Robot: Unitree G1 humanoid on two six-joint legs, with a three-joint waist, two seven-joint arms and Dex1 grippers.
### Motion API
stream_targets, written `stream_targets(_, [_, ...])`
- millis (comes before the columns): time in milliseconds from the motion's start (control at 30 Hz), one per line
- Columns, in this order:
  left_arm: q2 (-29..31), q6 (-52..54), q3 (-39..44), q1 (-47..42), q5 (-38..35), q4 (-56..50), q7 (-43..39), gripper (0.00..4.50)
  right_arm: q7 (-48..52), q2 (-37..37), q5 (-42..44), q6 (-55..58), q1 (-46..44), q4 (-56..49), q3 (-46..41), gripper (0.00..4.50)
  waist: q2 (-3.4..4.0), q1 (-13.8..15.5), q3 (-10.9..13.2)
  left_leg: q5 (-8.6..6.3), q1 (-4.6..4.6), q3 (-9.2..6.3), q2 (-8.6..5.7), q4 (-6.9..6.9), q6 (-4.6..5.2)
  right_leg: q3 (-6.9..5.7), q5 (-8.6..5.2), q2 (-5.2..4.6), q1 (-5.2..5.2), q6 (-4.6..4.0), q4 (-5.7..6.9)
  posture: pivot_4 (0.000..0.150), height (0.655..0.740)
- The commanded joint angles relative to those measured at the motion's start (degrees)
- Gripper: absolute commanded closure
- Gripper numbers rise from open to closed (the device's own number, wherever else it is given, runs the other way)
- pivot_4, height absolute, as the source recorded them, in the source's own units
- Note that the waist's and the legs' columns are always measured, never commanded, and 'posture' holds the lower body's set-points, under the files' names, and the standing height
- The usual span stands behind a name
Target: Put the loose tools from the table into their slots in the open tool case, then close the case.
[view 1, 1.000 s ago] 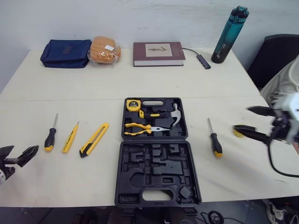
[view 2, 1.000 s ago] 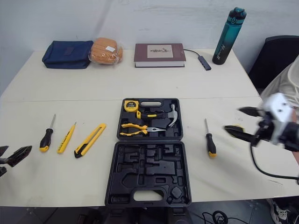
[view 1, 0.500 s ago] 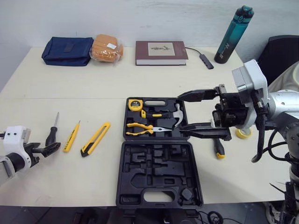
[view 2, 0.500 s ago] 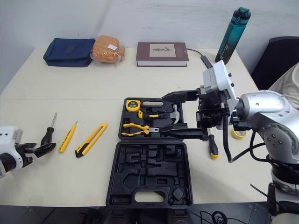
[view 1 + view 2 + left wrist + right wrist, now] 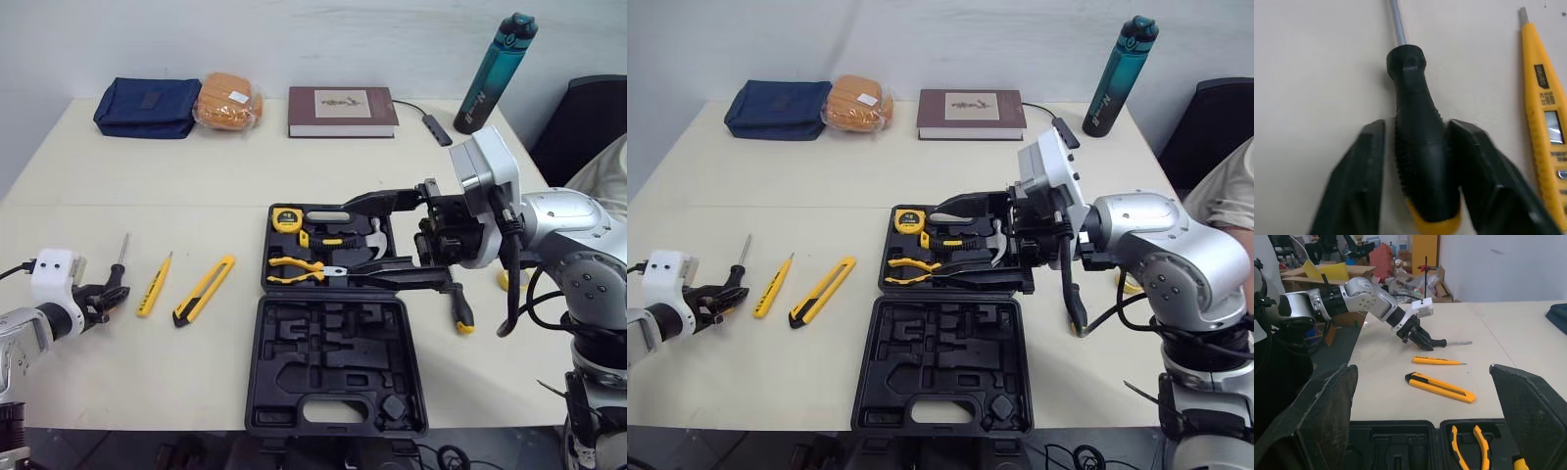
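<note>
The desk (image 5: 196, 176) carries the open tool case (image 5: 333, 362), left screwdriver (image 5: 1418, 142), tester pen (image 5: 154, 285), utility knife (image 5: 204, 291), right screwdriver (image 5: 460, 313), book (image 5: 342, 100), pouch (image 5: 147, 106), bottle (image 5: 492, 73).

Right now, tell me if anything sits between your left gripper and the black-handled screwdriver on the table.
Nothing visible does. The fingers of the left gripper straddle the black handle of the screwdriver, one on each side, with only slivers of table in between. The yellow tester pen lies beside it, outside the fingers.

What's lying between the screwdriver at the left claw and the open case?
A yellow tester pen, then a yellow utility knife, as the left eye view shows.
</note>
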Motion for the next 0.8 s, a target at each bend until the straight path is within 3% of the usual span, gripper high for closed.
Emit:
stream_targets(33, [-1.89, 2.51, -1.19, -0.08, -0.22, 0.77, 0.71, 3.66, -0.55, 0.31, 0.11, -0.59, -1.28, -0.51, -1.03, 0.00, 0.05, 0.37, -0.01, 0.00, 0.00, 0.00, -0.01, 0.01, 0.00, -0.01, 0.00, -0.02, 0.00, 0.00, 0.02, 0.150, 0.7400])
stream_targets(233, [0.79, -3.67, -2.70, 1.19, 5.02, -0.05, 1.67, 3.66, -1.04, 0.46, 0.09, -0.69, -1.27, -0.23, -1.18, 0.00, 0.06, 0.27, 0.00, 0.00, 0.00, -0.02, -0.01, 0.00, 0.01, -0.04, 0.00, -0.02, 0.01, 0.00, 0.01, 0.150, 0.7400])
stream_targets(433, [6.01, -5.65, -5.87, 2.56, 2.65, -13.01, -7.52, 3.66, -0.21, -1.07, -0.35, -0.66, 0.89, -0.17, -1.59, 0.00, -0.09, 0.09, 0.09, 0.01, -0.04, -0.04, 0.02, -0.03, 0.02, -0.14, 0.00, -0.04, -0.01, 0.00, -0.05, 0.150, 0.7400])
stream_targets(633, [11.61, -6.23, -13.35, -3.85, 0.07, -22.94, -17.65, 3.66, 1.16, -4.97, 0.03, 0.63, 4.76, -0.58, -2.82, 0.00, -0.10, 0.25, 0.11, 0.08, -0.22, -0.10, -0.04, -0.04, -0.12, -0.40, 0.00, -0.21, -0.02, 0.00, -0.23, 0.150, 0.7400])
stream_targets(800, [11.90, -6.19, -27.64, -16.61, -0.92, -29.26, -26.98, 3.66, 4.68, -12.88, -1.65, 0.13, 16.09, -2.97, -7.17, 0.00, -0.02, 0.68, 0.15, 0.05, -0.31, -0.13, -0.07, -0.05, -0.07, -0.59, 0.01, -0.26, 0.07, 0.01, -0.44, 0.150, 0.7400])
